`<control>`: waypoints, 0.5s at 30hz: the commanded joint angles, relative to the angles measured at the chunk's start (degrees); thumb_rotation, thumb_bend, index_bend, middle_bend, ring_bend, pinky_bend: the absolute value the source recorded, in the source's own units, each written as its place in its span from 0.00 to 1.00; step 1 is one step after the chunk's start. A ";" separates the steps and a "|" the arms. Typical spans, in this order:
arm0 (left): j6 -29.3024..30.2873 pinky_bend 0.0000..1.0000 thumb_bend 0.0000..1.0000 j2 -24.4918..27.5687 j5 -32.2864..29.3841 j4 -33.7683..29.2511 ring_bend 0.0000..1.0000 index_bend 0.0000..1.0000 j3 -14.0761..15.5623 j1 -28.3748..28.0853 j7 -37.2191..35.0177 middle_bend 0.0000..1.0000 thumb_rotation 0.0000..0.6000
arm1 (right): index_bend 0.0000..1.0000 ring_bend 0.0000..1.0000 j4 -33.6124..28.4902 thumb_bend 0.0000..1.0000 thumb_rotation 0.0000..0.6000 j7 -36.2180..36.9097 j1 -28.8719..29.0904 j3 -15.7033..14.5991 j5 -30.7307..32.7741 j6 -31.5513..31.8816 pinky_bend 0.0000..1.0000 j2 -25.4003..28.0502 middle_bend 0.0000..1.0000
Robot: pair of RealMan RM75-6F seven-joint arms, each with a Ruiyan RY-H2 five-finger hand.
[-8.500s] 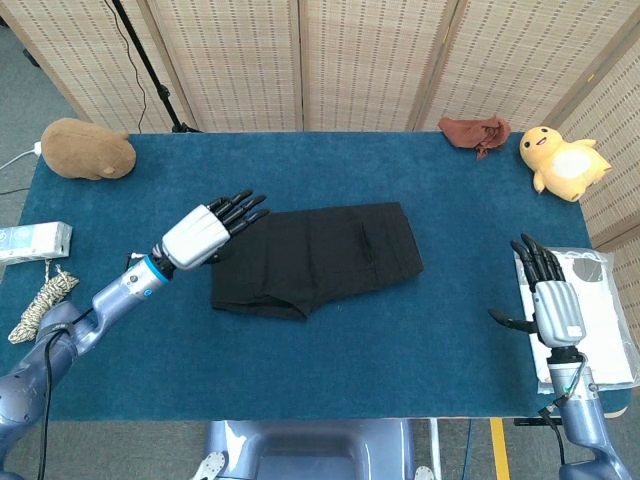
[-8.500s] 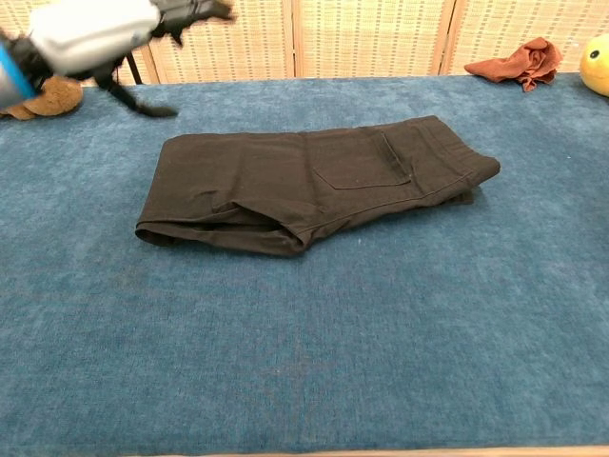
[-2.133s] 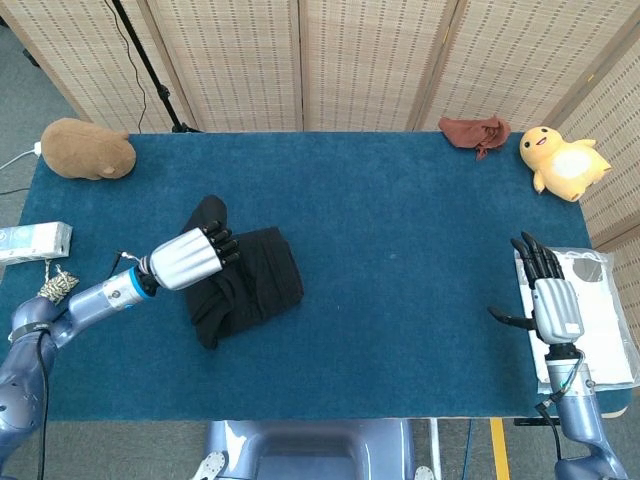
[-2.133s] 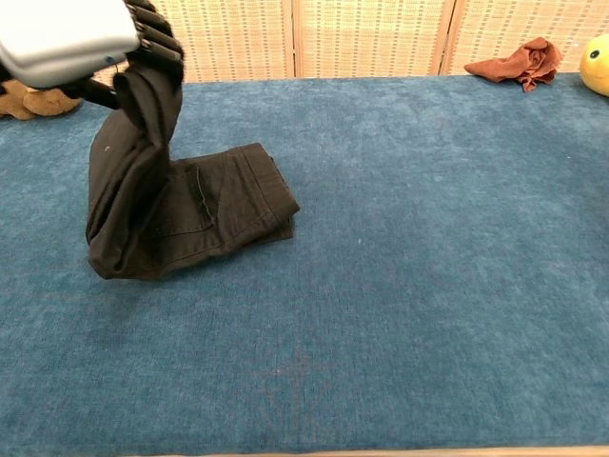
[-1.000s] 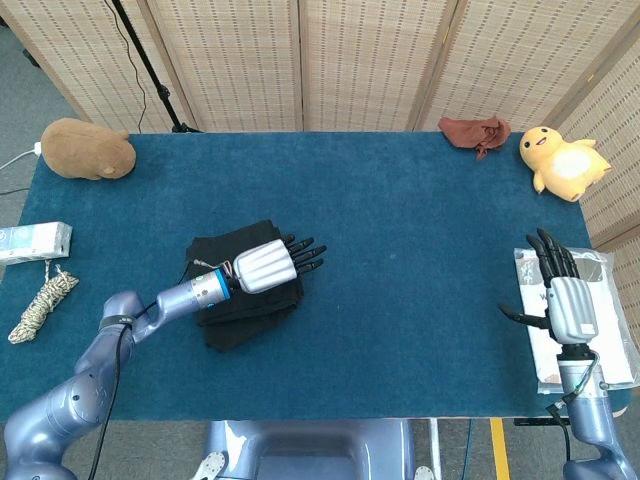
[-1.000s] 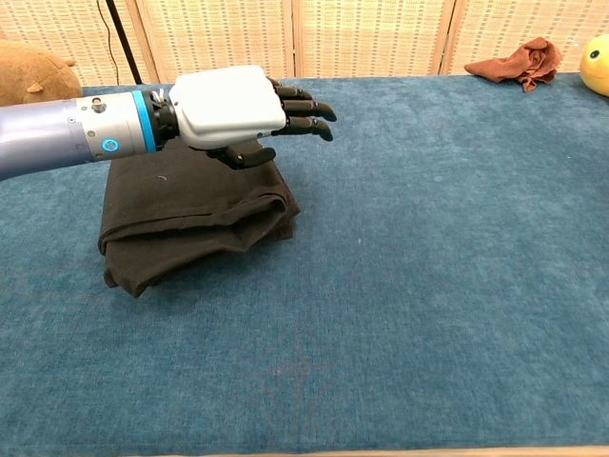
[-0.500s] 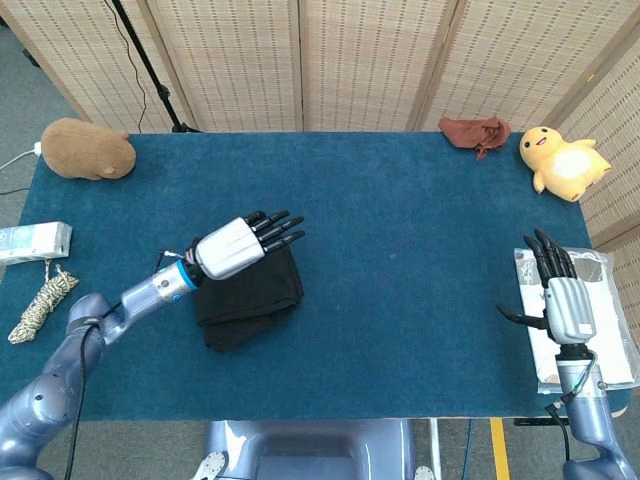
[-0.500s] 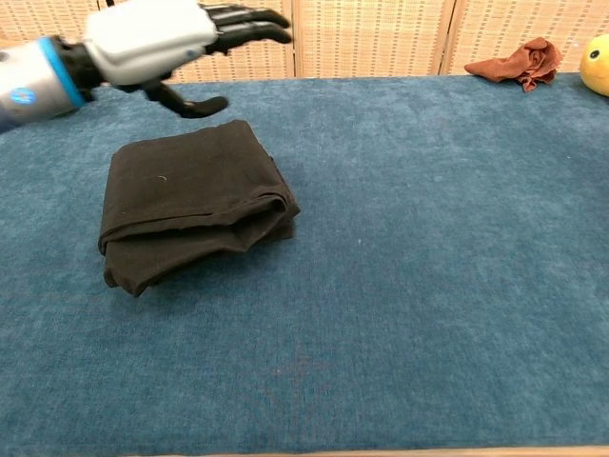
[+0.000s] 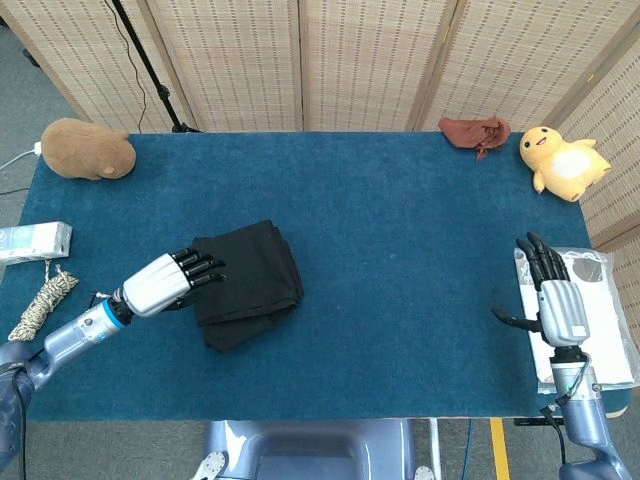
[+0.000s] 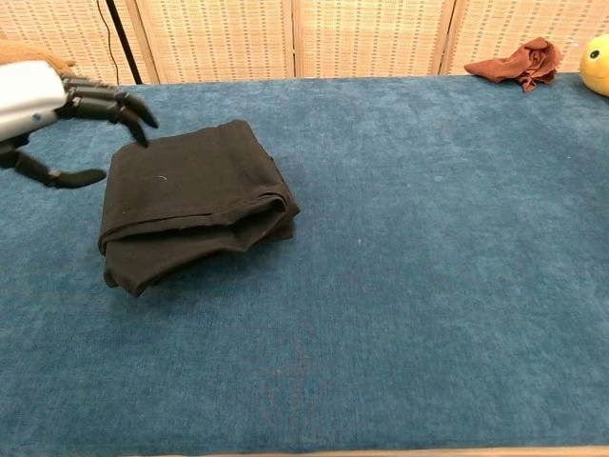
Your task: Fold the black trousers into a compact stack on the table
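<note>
Trousers (image 9: 247, 281) lie folded in a compact black stack, left of centre on your blue table (image 9: 400, 250). Your left hand (image 9: 168, 280) hovers just beside the stack's left edge, fingers (image 10: 112, 103) spread, thumb apart, holding nothing. Your right hand (image 9: 553, 300) sits at the table's right edge, fingers extended, empty.
</note>
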 commanded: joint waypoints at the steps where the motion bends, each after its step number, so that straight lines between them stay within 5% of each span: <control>1: -2.71 0.34 0.36 -0.50 0.72 2.97 0.27 0.35 1.68 3.04 -1.35 0.27 1.00 | 0.00 0.00 -0.08 0.00 1.00 -0.10 0.10 -0.09 -0.05 -0.23 0.07 -0.07 0.00; 9: -6.16 0.34 0.35 -1.95 1.28 6.02 0.23 0.34 2.48 4.12 -1.12 0.23 1.00 | 0.00 0.00 -0.09 0.00 1.00 -0.16 0.07 -0.03 0.12 -0.28 0.07 -0.04 0.00; 15: -9.27 0.24 0.33 -2.58 2.14 6.88 0.13 0.25 3.39 3.70 0.30 0.13 1.00 | 0.00 0.00 -0.03 0.00 1.00 -0.11 0.05 0.14 0.37 -0.33 0.07 0.01 0.00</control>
